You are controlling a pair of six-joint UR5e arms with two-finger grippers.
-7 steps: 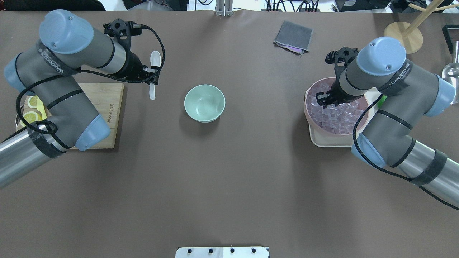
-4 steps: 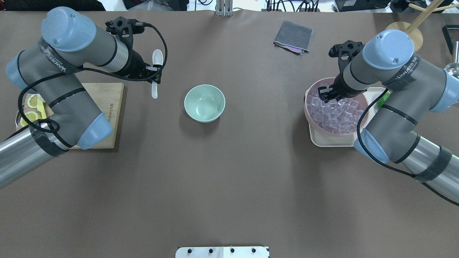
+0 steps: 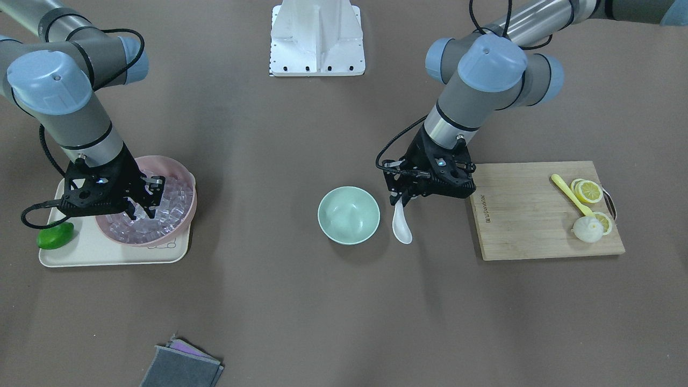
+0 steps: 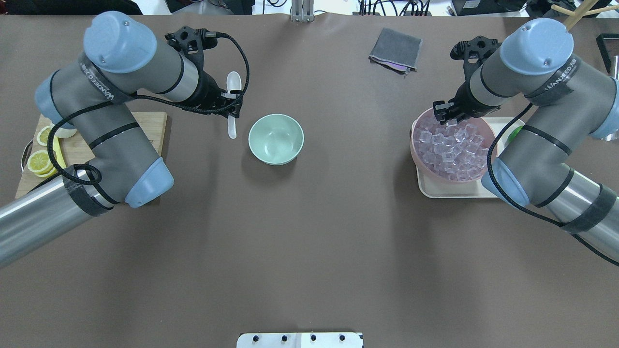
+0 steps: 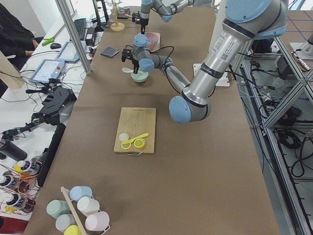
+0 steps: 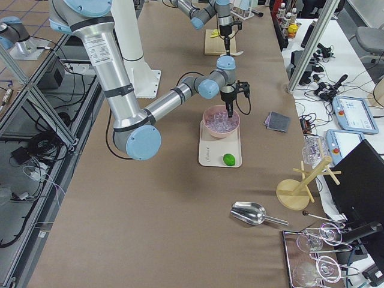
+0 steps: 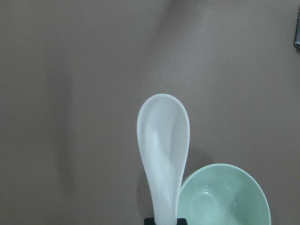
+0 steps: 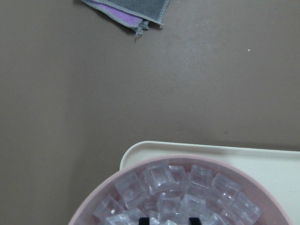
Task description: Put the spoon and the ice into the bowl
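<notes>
Spoon [image 4: 234,83] handle hidden in left tool [image 4: 232,107] pinch; right tool [image 4: 446,118] over ice [image 4: 452,147], perhaps gripping, cannot tell.

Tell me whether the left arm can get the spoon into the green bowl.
Probably yes: the left gripper holds the spoon just beside the bowl, and nothing stands between them.

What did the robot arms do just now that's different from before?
The left gripper, shut on the spoon, carried it sideways toward the green bowl and now holds it close beside it. The right gripper rose a little, still over the pink bowl's ice. The green bowl and gray cloth stayed put.
</notes>
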